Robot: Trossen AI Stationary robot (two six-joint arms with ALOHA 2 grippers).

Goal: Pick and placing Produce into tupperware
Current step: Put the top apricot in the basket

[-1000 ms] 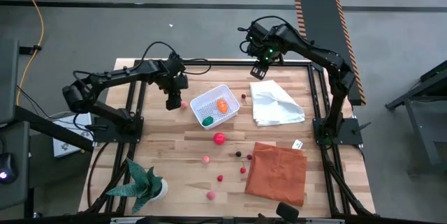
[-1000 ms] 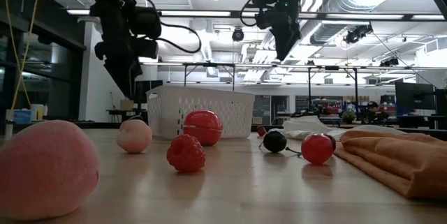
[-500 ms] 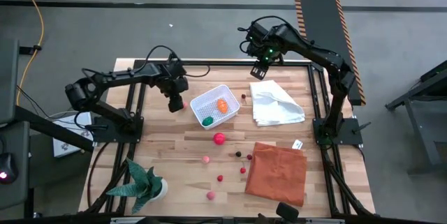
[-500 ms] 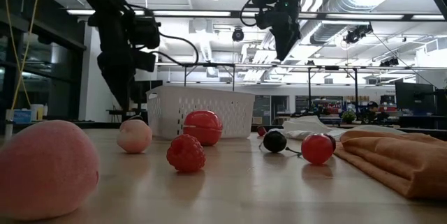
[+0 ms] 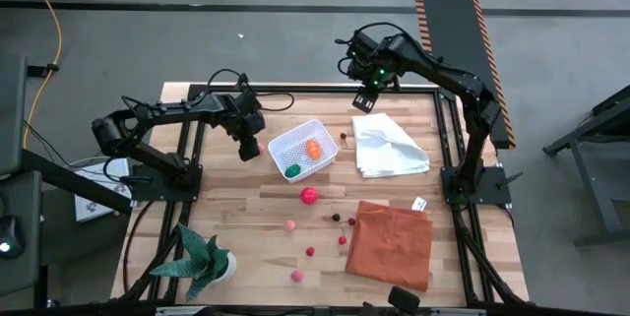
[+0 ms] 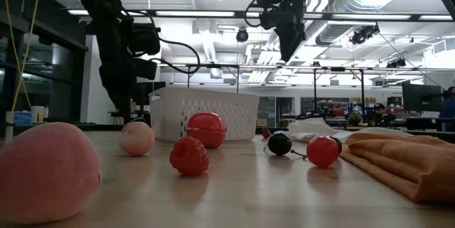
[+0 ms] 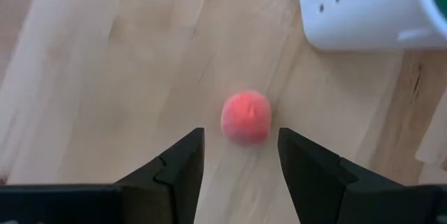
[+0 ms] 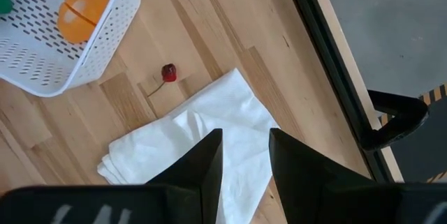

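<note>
Wooden planks make up the table [image 5: 246,208]. An orange cloth [image 5: 390,244] and a white cloth [image 5: 390,147] lie on its right side, a spiky potted plant [image 5: 204,260] at the near left corner. Near centre, the white tupperware [image 5: 303,149] holds an orange piece [image 5: 312,148] and a green one [image 5: 292,170]. More produce [image 5: 309,195] lies scattered nearer. The left gripper [image 7: 241,151], fingers spread, hovers above a pink ball [image 7: 246,116] beside the tub. The right gripper [image 8: 246,151], fingers parted and empty, hangs over the white cloth.
</note>
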